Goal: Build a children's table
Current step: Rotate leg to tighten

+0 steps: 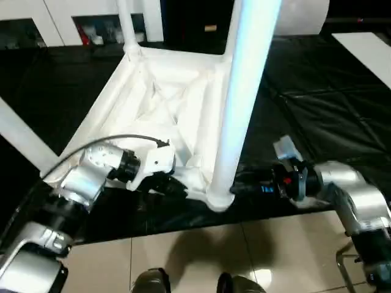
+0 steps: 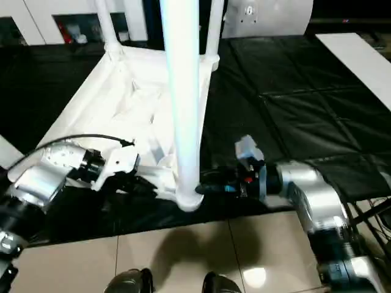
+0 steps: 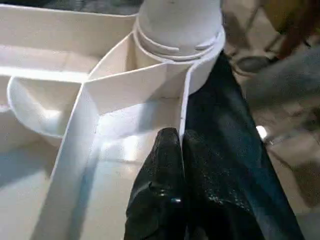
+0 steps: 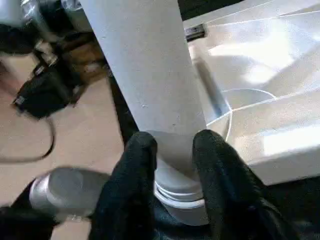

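Observation:
The children's table (image 1: 165, 104) lies upside down on the black work table, ribbed underside up. A white tube leg (image 1: 244, 91) stands upright in the near corner socket (image 3: 180, 40). Other legs rise at the back (image 1: 126, 24) and at the left (image 1: 21, 137). My left gripper (image 3: 180, 142) is shut on the thin rim wall of the top, just beside that near socket. My right gripper (image 4: 175, 145) reaches in from the right, and its fingers (image 4: 215, 150) hug the foot of the near leg from both sides, just above the socket collar.
The table's near corner hangs at the front edge of the black-covered work table (image 1: 317, 110), with tiled floor (image 1: 201, 256) below. A flat white panel (image 1: 366, 49) lies at the far right. A large white rounded object (image 1: 302, 15) stands at the back.

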`<state>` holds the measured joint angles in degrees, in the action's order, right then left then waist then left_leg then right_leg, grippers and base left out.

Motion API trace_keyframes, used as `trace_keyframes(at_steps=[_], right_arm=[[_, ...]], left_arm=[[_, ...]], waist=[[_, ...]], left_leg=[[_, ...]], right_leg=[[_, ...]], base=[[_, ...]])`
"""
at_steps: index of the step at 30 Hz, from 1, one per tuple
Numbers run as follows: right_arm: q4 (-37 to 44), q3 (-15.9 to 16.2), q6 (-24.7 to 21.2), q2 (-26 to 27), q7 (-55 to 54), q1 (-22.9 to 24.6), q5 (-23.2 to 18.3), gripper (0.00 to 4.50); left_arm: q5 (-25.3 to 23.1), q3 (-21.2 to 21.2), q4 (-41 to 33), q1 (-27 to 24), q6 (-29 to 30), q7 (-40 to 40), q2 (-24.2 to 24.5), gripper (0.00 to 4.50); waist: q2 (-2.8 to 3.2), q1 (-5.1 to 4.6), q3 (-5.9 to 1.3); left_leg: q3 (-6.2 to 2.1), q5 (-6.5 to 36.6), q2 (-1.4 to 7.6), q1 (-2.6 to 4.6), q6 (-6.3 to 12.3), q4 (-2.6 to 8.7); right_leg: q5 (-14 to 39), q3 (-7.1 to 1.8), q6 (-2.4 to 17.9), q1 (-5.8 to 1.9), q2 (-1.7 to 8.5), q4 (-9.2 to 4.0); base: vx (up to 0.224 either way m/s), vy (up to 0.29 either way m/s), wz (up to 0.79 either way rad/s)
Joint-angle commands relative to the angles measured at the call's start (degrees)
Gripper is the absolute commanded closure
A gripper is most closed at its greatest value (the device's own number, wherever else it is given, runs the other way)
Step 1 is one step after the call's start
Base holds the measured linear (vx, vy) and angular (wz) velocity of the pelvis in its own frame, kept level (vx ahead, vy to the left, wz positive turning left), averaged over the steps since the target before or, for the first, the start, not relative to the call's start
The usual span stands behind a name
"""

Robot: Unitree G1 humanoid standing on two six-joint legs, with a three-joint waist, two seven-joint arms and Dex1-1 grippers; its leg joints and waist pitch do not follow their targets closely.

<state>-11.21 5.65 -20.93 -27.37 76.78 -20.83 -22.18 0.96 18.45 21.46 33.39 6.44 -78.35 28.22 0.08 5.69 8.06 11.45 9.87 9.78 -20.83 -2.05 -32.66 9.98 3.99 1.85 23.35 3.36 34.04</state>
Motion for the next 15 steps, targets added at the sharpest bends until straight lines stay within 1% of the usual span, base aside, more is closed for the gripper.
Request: trace_keyframes(at_steps=[1,2,3,4,5,6,7,8,9,10,11,13,14,15], right_arm=[[5.2,3.1,-1.3,3.4,-3.0,1.6,-0.4,3.55],[5.6,2.9,-1.1,3.5,-3.6,2.0,0.0,3.63],[6.0,2.7,-0.9,3.6,-4.3,2.5,0.5,3.71],[7.4,1.4,-1.2,3.7,-7.0,3.9,1.3,3.71],[7.8,0.9,-1.2,3.7,-8.0,4.3,1.4,3.71],[8.2,0.3,-1.2,3.7,-8.4,4.6,1.1,3.71],[8.2,0.1,-1.3,3.7,-8.4,4.7,0.9,3.71],[8.5,-0.6,-1.8,3.5,-8.4,4.9,0.1,3.45],[9.1,-1.7,-1.7,2.9,-8.7,5.5,-0.4,3.38],[9.7,-2.6,-1.9,2.3,-8.8,6.1,-0.8,3.38],[10.4,-3.4,-1.9,1.6,-8.7,6.7,-1.2,3.38],[12.0,-4.1,-2.4,0.6,-8.8,8.0,-1.9,3.03],[14.3,-5.0,-3.4,-0.1,-9.4,9.7,-3.0,2.95],[15.7,-5.3,-3.7,-0.3,-9.7,10.8,-3.4,2.91]], left_arm=[[-0.6,0.2,-1.2,-0.2,3.1,8.8,-4.7,4.5],[-0.7,0.1,-1.2,-0.3,3.2,9.1,-4.9,4.5],[-0.7,0.1,-1.3,-0.3,3.2,9.4,-5.1,4.5],[-1.2,-0.1,-1.1,-0.2,2.6,10.2,-5.5,4.5],[-1.5,-0.1,-1.0,-0.2,2.4,10.6,-5.5,4.5],[-2.0,0.0,-0.7,-0.1,1.8,10.7,-5.4,4.5],[-2.0,0.0,-0.7,0.0,1.5,10.7,-5.3,4.5],[-2.4,0.2,-0.2,0.2,0.2,10.5,-5.1,4.5],[-3.3,0.1,1.1,1.0,-1.3,11.2,-4.7,4.5],[-3.8,0.0,2.1,1.6,-2.7,11.5,-4.4,4.5],[-4.5,-0.2,2.9,2.3,-3.1,12.3,-4.1,4.5],[-5.0,-0.7,3.2,2.8,-2.8,13.8,-4.1,4.5],[-4.8,-1.8,3.0,3.1,-2.2,15.2,-4.5,4.5],[-3.8,-2.5,2.5,3.0,-2.5,15.0,-4.8,4.5]], waist=[[-0.67,-0.48,-3.49],[-0.75,-0.67,-3.46],[-0.66,-0.86,-3.58],[-0.75,-1.04,-3.59],[-0.85,-1.18,-3.74],[-0.8,-1.39,-3.97],[-0.78,-1.49,-3.99],[-0.7,-1.68,-4.09],[-0.7,-1.97,-4.3],[-0.59,-2.06,-4.49],[-0.56,-1.88,-4.7],[-0.66,-1.7,-4.82],[-0.83,-1.73,-4.93],[-0.81,-1.43,-4.91]], left_leg=[[-2.17,15.2,3.85,1.26,2.23,3.87],[-2.25,15.4,3.75,1.17,2.11,3.92],[-2.39,15.5,3.72,1.05,1.98,4.01],[-2.43,15.7,3.77,1.01,2.06,4.14],[-2.48,15.7,3.77,0.99,2.01,4.13],[-2.57,15.3,3.75,0.73,2.27,4.17],[-2.53,15.2,3.77,0.7,2.5,4.17],[-2.5,14.7,3.82,0.67,2.96,4.16],[-2.41,13.7,3.81,0.56,3.45,4.04],[-2.23,12.9,3.89,0.75,4.03,3.91],[-2.16,12.2,3.95,0.9,4.05,3.76],[-1.94,9.9,3.94,0.62,4.75,3.59],[-1.82,9.6,3.9,0.59,5.03,3.51],[-1.71,9.3,3.81,0.62,5.53,3.35]], right_leg=[[32.1,-3.54,8.5,-1.98,6.0,-6.18],[33.0,-3.5,8.0,-2.06,6.04,-6.3],[33.5,-3.43,7.4,-2.13,6.08,-6.34],[33.3,-3.42,6.9,-2.12,6.01,-6.47],[32.9,-3.3,6.9,-2.17,5.97,-6.32],[31.6,-3.21,6.9,-2.5,6.09,-6.24],[30.8,-3.24,7.0,-2.47,6.08,-6.26],[28.7,-3.24,7.5,-2.44,6.02,-6.16],[25.9,-3.29,8.1,-2.56,5.92,-5.97],[23.3,-3.37,8.9,-2.38,5.8,-5.83],[21.5,-3.43,9.4,-2.4,5.81,-5.53],[16.2,-3.6,10.9,-2.72,5.76,-4.89],[15.6,-3.63,11.1,-2.81,5.74,-4.84],[15.4,-3.65,11.3,-2.77,5.79,-4.9]], base=[[0.0,0.0,0.0],[0.0,0.0,0.0],[0.0,0.0,0.0],[0.0,0.0,0.0],[0.0,0.0,0.0],[0.0,0.0,0.0],[0.0,0.0,0.0],[0.0,0.0,0.0],[0.0,0.0,0.0],[0.0,0.0,0.0],[0.0,0.0,0.0],[0.0,0.0,0.0],[0.0,0.0,0.0],[0.0,0.0,0.0]])
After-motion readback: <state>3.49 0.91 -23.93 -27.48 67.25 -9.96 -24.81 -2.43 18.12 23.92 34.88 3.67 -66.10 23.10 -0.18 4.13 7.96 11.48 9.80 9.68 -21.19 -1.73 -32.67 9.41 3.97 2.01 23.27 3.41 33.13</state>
